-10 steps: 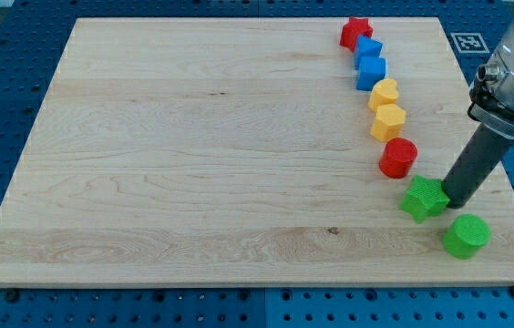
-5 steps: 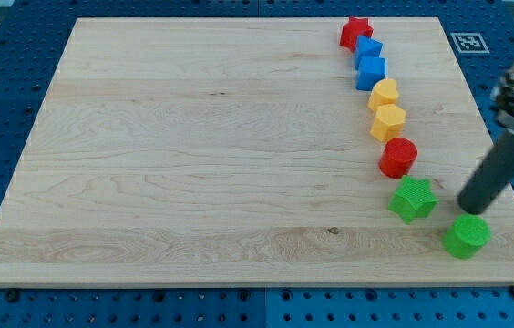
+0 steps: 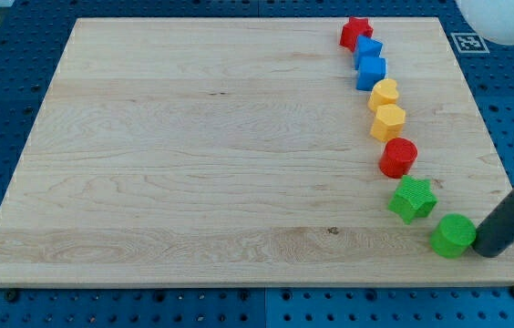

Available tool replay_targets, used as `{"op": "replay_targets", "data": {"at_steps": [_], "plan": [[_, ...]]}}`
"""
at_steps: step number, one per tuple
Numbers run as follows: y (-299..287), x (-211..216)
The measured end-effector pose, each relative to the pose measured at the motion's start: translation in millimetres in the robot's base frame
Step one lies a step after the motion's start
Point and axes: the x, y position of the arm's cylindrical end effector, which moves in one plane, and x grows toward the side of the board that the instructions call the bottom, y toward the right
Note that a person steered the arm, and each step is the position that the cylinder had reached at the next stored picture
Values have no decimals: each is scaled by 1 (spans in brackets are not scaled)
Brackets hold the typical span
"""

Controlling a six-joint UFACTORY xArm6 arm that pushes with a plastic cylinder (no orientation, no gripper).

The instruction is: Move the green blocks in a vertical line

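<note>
A green star block [image 3: 412, 198] lies on the wooden board [image 3: 193, 155] near the view's bottom right. A green cylinder block [image 3: 454, 236] sits just below and to the right of it, near the board's bottom edge. My tip [image 3: 487, 250] touches the cylinder's right side. The rod rises from there toward the view's right edge.
Above the green star, a curving column of blocks runs to the view's top: a red cylinder [image 3: 398, 157], two yellow blocks [image 3: 388, 121] [image 3: 384, 94], two blue blocks [image 3: 372, 72] [image 3: 368, 51] and a red star [image 3: 355, 33]. The board's right edge is close to the tip.
The green star slid a little left, then stopped. My tip swung right and down around to the green cylinder's right side, and the cylinder has shifted slightly left.
</note>
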Motion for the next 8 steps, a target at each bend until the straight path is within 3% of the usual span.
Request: {"op": "replay_targets", "data": {"at_steps": [5,8], "plan": [[-27,1],[47,1]]}}
